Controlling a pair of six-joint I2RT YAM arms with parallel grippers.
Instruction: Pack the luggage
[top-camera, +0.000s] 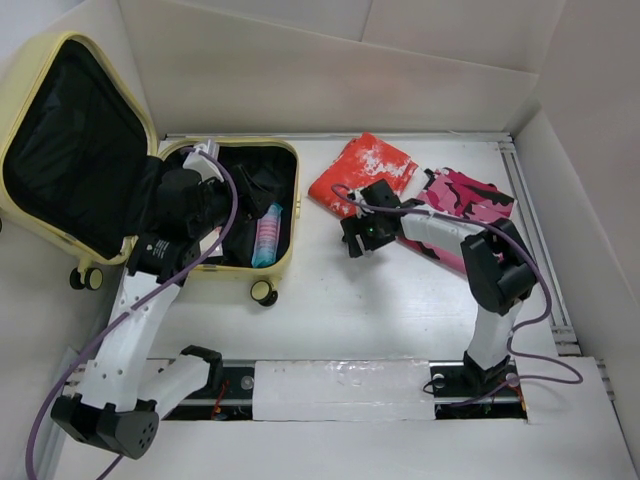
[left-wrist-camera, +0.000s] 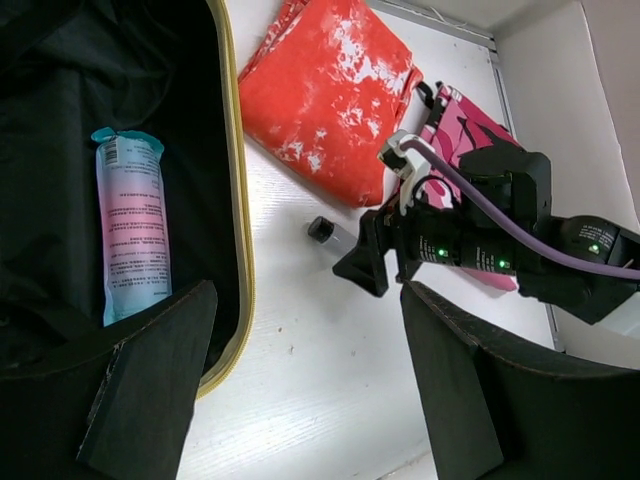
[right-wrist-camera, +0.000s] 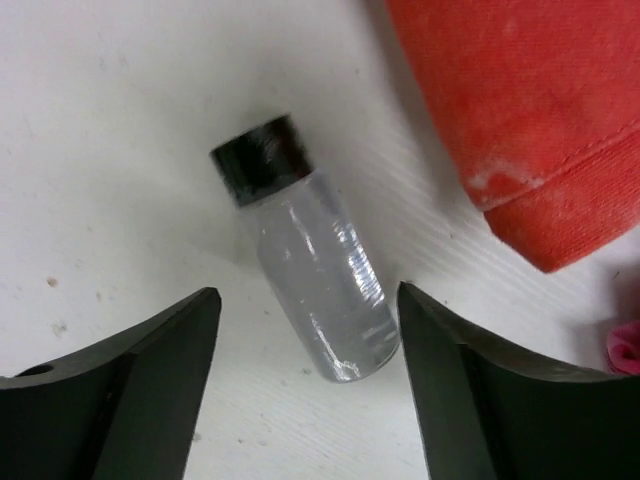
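Note:
The luggage (top-camera: 80, 60) is a pale yellow suitcase lying open at the left, lid up, with black lining. A pink-and-blue tube (top-camera: 267, 235) lies inside it and also shows in the left wrist view (left-wrist-camera: 132, 225). My left gripper (top-camera: 240, 190) is open and empty over the suitcase's base near its yellow rim (left-wrist-camera: 240, 200). My right gripper (top-camera: 355, 240) is open just above the table. In its wrist view the gripper (right-wrist-camera: 305, 385) has one finger on each side of the bottom end of a small clear bottle with a black cap (right-wrist-camera: 305, 260), not touching it. The bottle also shows in the left wrist view (left-wrist-camera: 330, 232).
A folded orange cloth (top-camera: 362, 170) lies just beyond the bottle and shows in the right wrist view (right-wrist-camera: 520, 110). A pink camouflage cloth (top-camera: 465, 195) lies to its right, partly under the right arm. White walls enclose the table. A suitcase wheel (top-camera: 263, 292) stands at the base's front.

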